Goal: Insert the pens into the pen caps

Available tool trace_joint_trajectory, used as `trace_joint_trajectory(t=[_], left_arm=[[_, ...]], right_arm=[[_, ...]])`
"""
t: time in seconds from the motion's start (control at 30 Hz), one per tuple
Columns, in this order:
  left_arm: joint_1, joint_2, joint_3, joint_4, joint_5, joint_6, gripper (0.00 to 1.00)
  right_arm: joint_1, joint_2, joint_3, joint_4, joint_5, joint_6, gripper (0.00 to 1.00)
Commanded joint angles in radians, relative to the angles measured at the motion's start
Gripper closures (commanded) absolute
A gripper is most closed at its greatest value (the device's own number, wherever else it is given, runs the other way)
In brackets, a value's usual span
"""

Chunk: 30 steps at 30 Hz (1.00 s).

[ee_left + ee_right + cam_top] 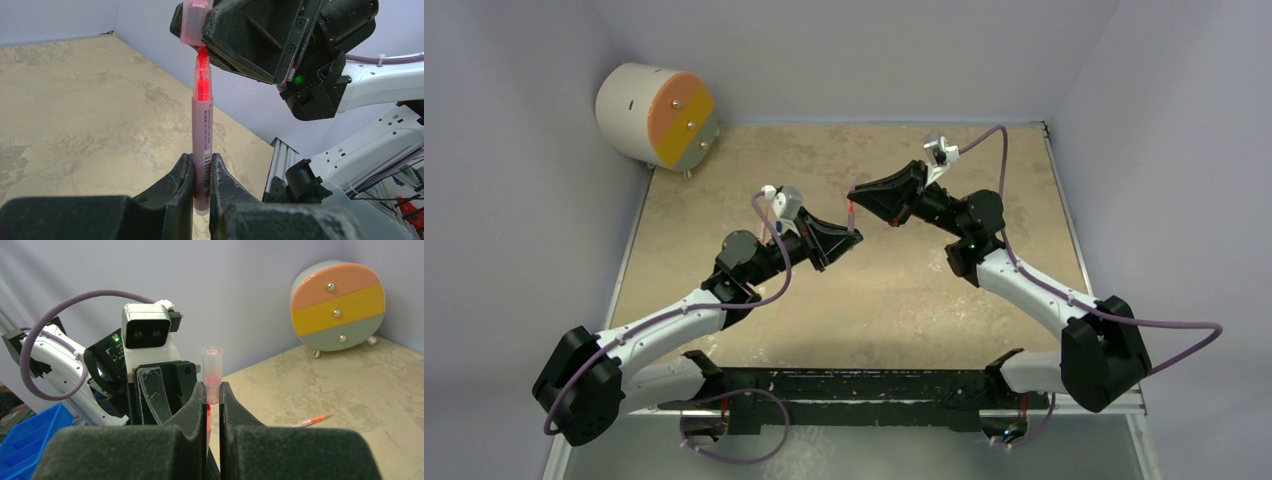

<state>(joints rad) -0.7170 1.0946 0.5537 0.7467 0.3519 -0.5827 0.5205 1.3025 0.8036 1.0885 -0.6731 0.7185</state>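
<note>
Between the closed fingers of the left gripper (202,165), a slim pinkish-mauve translucent plastic pen (202,125) with a bright red nib is held upright. It is pinched near its tail end, so that most of the barrel stands free beyond the fingertips. Just past the nib, a short pinkish-red translucent plastic cap (192,25) is clamped crosswise in the closed fingers of the right gripper (212,390). The cap is gripped near the end that faces the pen, and its other end stands clear of the fingertips. The nib is seen at the cap's mouth, slightly to one side of its axis; whether it has entered cannot be told.

Both parts are judged light, stiff and smooth-walled, and hence liable to slide or pivot between the pads if pushed off-axis. A hold nearer the nib would be expected to shorten the pen's free length and steady it. The thin-walled cap is judged best squeezed only lightly, lest its mouth be deformed.

Beyond the right fingers, a thin orange-red pen (311,420) is seen lying flat on the tan mottled table top (380,390), well apart from both grippers. Farthest off, by the wall, a round cabinet (337,305) with salmon, yellow and grey drawer fronts is seen standing.
</note>
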Motion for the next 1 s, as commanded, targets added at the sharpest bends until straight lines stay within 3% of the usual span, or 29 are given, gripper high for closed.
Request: trace_joint_trajectory(t=[0.0,0.97], left_arm=[[-0.006,-0.025,0.042,0.022,0.001,0.025,1.0],[-0.007,-0.07,0.034,-0.011,-0.025,0.039,1.0]], right_arm=[[-0.002,-0.015,0.03,0.032,-0.001,-0.021,1.0],[-0.003,-0.007,-0.008,0.045,-0.006,-0.015,1.0]])
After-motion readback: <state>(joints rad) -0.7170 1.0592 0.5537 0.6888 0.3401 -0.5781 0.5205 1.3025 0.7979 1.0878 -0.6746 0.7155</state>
